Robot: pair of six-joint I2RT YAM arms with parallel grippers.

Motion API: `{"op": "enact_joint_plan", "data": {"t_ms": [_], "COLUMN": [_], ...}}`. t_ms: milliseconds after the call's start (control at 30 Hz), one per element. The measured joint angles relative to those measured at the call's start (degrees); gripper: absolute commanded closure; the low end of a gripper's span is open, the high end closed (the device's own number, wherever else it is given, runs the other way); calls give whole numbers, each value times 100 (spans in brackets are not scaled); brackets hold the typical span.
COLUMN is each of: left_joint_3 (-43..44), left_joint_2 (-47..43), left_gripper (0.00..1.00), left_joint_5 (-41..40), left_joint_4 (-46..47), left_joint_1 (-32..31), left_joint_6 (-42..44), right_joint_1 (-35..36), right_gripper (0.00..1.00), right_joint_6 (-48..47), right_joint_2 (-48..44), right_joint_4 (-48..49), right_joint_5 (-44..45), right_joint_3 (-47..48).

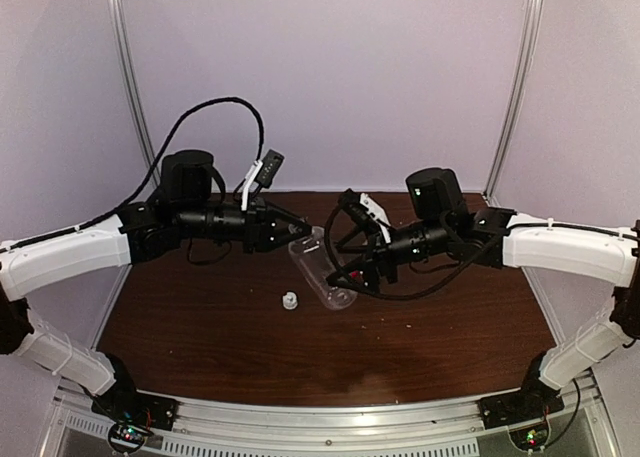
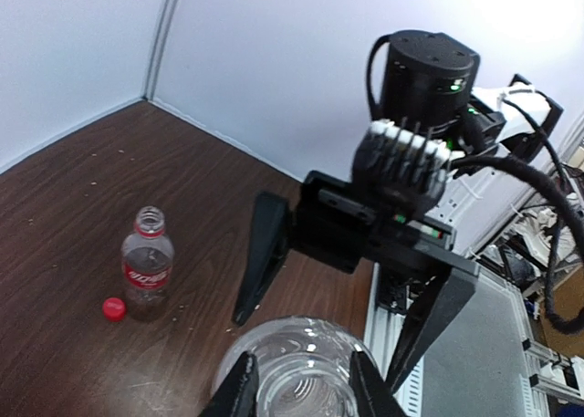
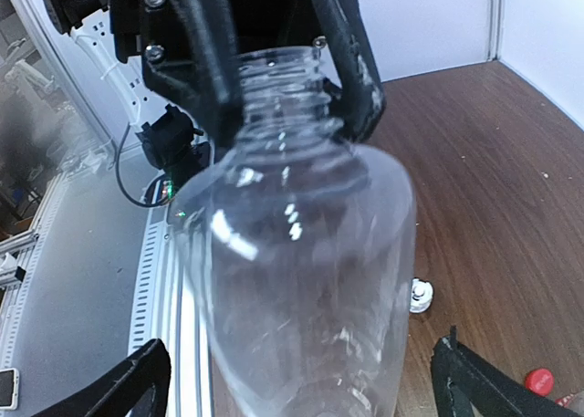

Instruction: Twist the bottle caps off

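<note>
The taller, plain bottle (image 1: 322, 267) was held aslant between the two arms. Its neck was turned toward the left arm and its base toward the right. The left gripper (image 2: 301, 388) was pressed together on the threaded neck, with one finger set on each side just under the mouth. The mouth itself was seen open in the right wrist view (the threads stood bare, ring upon ring).

The right gripper (image 3: 299, 353) was spread wide. Its two fingers were placed either side of the bottle's lower body, and a gap was seen between each finger and the clear plastic, so nothing was gripped by it.

The white cap (image 1: 289, 300) was seen lying on the dark wooden table (image 1: 200, 337). It lay apart from both grippers, just to the near-left of the bottle's base in the top view. Which way up it lay could not be told.

The shorter bottle (image 2: 146, 266), marked by a red label band, was seen standing upright on the table in the left wrist view, well apart from the arms. Its mouth was uncapped. The red cap (image 2: 113, 308) was laid flat on the table just beside its foot, close to it; whether the two touched could not be made out.
</note>
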Motion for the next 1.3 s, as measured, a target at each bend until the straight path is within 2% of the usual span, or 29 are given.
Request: {"op": "enact_joint_plan", "data": {"t_ms": [200, 367, 633, 867, 1133, 1300], "left_joint_3": [258, 498, 555, 640, 654, 654], "left_joint_2": [-354, -319, 234, 1097, 1593, 1668], "left_gripper": [100, 100, 100, 100, 100, 89], "left_joint_5": [-1338, -2516, -3609, -3777, -3536, -3442], "left_joint_4": [-1060, -1641, -1598, -1475, -1248, -1134], "left_joint_1": [249, 293, 411, 579, 855, 861], "left_joint_6": [507, 916, 1255, 1370, 1346, 1314], "right_joint_1": [-175, -284, -317, -341, -402, -415], "right_gripper": [0, 0, 0, 0, 0, 0], "right_joint_6": [186, 382, 581, 664, 669, 667], "right_joint_2": [-374, -544, -603, -728, -855, -855], "right_joint_4": [-9, 39, 219, 280, 326, 332], "right_joint_5": [538, 796, 938, 1025, 1121, 1130], "right_joint_3": [-28, -127, -367, -579, -682, -706]}}
